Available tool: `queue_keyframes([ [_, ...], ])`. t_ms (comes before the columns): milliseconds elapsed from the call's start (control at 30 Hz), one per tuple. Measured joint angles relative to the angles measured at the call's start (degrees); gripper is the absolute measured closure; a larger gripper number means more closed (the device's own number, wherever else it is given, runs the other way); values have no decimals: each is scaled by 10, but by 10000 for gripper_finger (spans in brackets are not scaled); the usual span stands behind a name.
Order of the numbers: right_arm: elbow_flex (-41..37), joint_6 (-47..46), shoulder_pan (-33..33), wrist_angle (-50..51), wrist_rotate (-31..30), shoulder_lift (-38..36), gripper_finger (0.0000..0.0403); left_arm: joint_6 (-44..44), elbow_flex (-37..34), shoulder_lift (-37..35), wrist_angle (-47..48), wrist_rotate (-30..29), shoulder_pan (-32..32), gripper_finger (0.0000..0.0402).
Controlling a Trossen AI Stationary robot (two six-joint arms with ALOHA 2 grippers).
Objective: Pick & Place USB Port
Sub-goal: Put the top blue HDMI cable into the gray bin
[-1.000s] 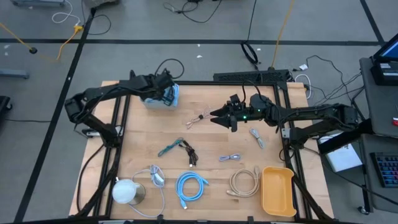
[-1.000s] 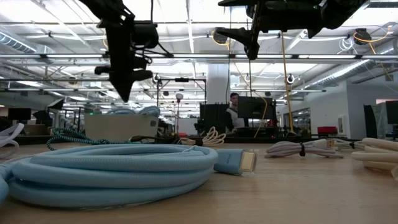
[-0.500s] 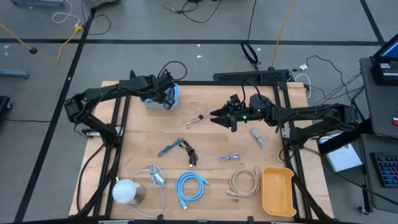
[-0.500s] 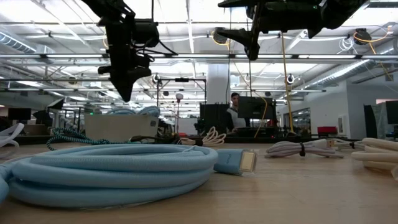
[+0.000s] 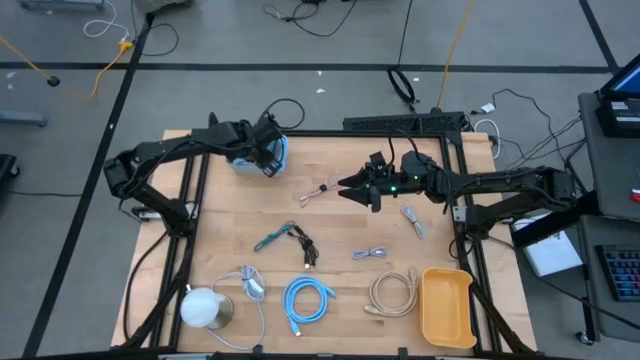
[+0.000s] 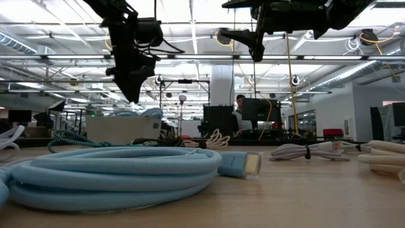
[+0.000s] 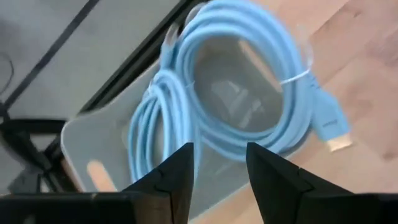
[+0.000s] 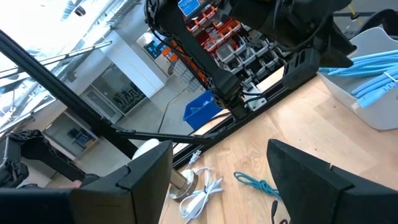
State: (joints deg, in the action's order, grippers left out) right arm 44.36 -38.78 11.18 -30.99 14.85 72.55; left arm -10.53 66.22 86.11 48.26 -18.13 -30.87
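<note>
A light-blue cable coil [image 7: 236, 93] lies in a grey bin [image 5: 245, 163] at the table's far left. Its plug end [image 7: 333, 127] reaches out over the bin's rim above the wood. My left gripper [image 7: 221, 177] hangs just above the coil, fingers pointing down, open with nothing between them; in the high view this gripper [image 5: 268, 152] covers part of the bin. My right gripper [image 5: 345, 187] hovers open over the table's middle, well above the wood, near a small thin cable [image 5: 318, 192]. In its wrist view that gripper [image 8: 217, 186] is empty.
Loose cables lie on the wood: a teal-and-black one [image 5: 285, 238], a small grey bundle [image 5: 370, 254], a blue coil [image 5: 305, 300], a beige coil [image 5: 393, 292], a white one [image 5: 250, 283], a grey one [image 5: 412, 220]. A yellow tray [image 5: 447, 305] sits near right, a white roll [image 5: 205, 307] near left.
My left gripper has shifted a little and tipped above the bin, as the low view shows. The light-blue coil rests in the bin. My right arm has kept still.
</note>
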Motion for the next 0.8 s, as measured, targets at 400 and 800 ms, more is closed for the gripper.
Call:
queue_keyframes([
  [400,0,-41,2,11,0,0,149,-14,0,0,61,-5,-7,265],
  [800,0,-69,9,13,2,0,149,-11,0,38,77,-30,10,183],
])
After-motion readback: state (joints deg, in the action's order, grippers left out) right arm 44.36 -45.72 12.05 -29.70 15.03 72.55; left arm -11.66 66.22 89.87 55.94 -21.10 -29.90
